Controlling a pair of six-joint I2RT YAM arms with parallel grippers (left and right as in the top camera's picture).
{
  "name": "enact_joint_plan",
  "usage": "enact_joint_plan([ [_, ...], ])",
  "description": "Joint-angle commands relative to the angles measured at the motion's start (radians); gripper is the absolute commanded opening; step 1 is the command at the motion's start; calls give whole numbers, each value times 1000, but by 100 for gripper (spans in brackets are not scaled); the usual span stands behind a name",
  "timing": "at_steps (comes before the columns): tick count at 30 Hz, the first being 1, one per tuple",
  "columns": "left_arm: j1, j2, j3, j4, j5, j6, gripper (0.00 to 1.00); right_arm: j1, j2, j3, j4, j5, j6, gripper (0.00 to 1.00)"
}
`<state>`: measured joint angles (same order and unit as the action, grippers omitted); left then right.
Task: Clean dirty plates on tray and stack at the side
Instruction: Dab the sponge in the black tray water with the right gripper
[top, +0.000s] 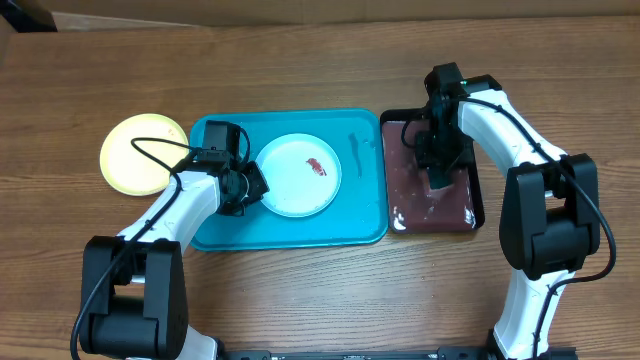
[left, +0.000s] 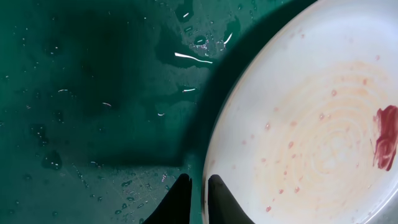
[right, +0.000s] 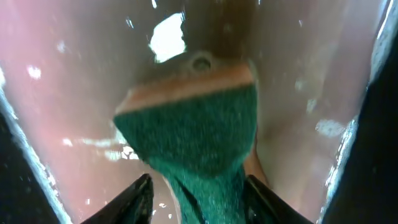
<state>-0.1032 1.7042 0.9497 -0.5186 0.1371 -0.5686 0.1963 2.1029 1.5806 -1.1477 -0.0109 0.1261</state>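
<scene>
White plate (top: 296, 176) carries a red smear (top: 316, 167). Left fingers (left: 219, 202) pinch its rim; hold steady while right fingers (right: 134, 199), around the green sponge (right: 193, 130), dip into the tub.

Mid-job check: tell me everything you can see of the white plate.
The white plate is round, plastic-looking, lying flat in the middle of the turquoise tray. A red-brown smear sits right of centre, with faint pinkish specks and rings around it. The left claw pinches its left rim; nothing else touches it.
</scene>
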Motion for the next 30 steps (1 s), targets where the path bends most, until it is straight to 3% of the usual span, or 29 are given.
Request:
enact_joint_plan([
  [1,-3,11,-11,3,-11,15,13,-1,-14,-9,-17,5,1,48],
  [9,-3,11,-11,3,-11,15,13,-1,-14,-9,-24,-17,1,29],
  [11,-3,11,-11,3,-11,15,13,-1,-14,-9,-25,-17,1,29],
  [15,-3,11,-11,3,-10,15,13,-1,-14,-9,-25,-17,1,46],
  [21,-3,11,-11,3,-10,15,14,-1,-14,-10,-21,-17,1,38],
  [30,-3,11,-11,3,-11,15,14,-1,-14,-10,-20,-17,1,37],
])
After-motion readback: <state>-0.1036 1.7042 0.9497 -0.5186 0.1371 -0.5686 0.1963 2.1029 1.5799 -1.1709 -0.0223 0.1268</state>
